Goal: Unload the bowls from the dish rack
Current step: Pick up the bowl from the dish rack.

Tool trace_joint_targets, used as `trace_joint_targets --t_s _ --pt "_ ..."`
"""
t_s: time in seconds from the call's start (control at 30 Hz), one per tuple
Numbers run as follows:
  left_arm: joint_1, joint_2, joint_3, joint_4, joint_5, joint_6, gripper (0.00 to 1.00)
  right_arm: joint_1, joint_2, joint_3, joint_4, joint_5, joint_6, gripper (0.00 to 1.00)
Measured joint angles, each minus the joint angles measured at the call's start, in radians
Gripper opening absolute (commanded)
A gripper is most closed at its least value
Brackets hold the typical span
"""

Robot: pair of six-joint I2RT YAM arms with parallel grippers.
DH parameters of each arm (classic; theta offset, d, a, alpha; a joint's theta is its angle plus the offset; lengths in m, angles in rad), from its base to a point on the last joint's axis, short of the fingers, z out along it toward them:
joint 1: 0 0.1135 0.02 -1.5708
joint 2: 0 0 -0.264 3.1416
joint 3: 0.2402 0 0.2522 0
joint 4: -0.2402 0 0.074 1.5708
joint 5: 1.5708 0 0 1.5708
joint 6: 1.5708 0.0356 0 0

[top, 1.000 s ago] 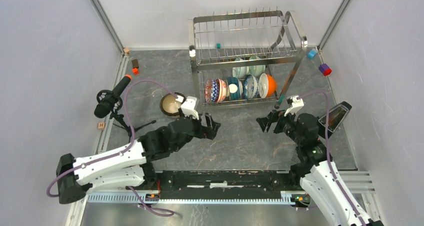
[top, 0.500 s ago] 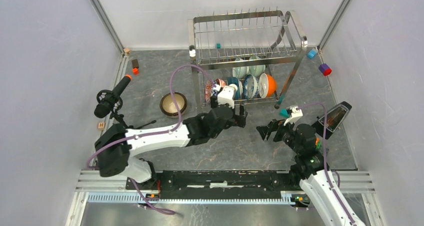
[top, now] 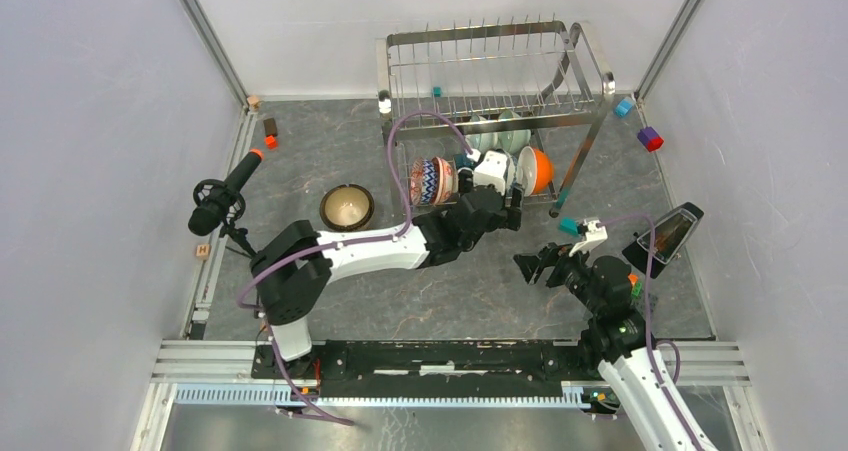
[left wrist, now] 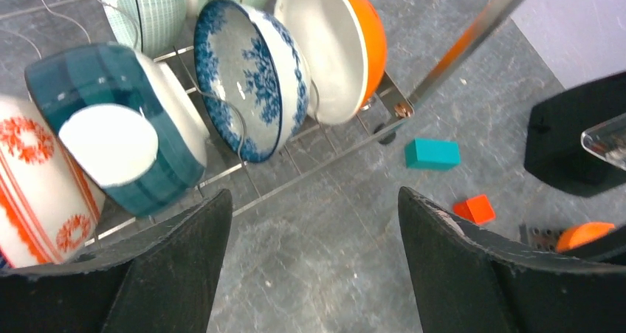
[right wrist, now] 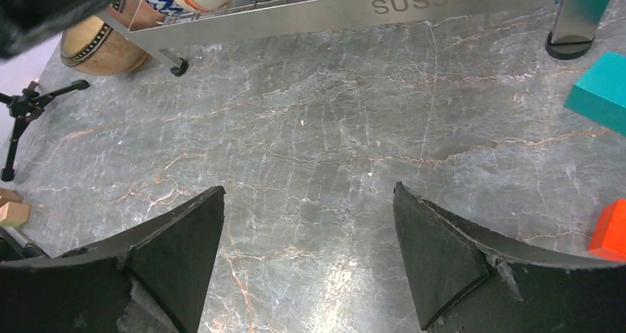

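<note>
A dark grey marbled tabletop (top: 330, 151), veined with rust and cream, sits between a plain pale back wall (top: 300, 31), left wall (top: 90, 121) and right wall (top: 780, 121). Slanting aluminium posts (top: 207, 36) mark both back corners. An aluminium rail (top: 220, 351) runs along the near edge. The light is soft and even.

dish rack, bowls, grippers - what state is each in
dish rack: upright, bowls in its lower tier
brown bowl: out of the rack, upright on the table
blue-and-white bowl: on edge in the rack
orange bowl: on edge in the rack
left gripper: open, empty, at the lower tier
right gripper: open, empty, over the table
</note>
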Motion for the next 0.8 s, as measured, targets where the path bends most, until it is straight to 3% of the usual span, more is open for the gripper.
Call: trace_joint_targets --t_s 0.3,0.67,0.8 --pt "0.069 0.146 0.071 0.113 -0.006 0.089 0.70 0.000 -0.014 0.000 -0.039 0.033 0.014 0.89" --pt "0.080 0.231 0.098 0.251 -0.017 0.221 0.66 0.000 -0.018 0.000 -0.073 0.031 0.005 0.88" --pt "0.084 0.251 0.119 0.270 -0.001 0.248 0.59 0.000 -0.018 0.000 -0.076 0.029 0.002 0.88"
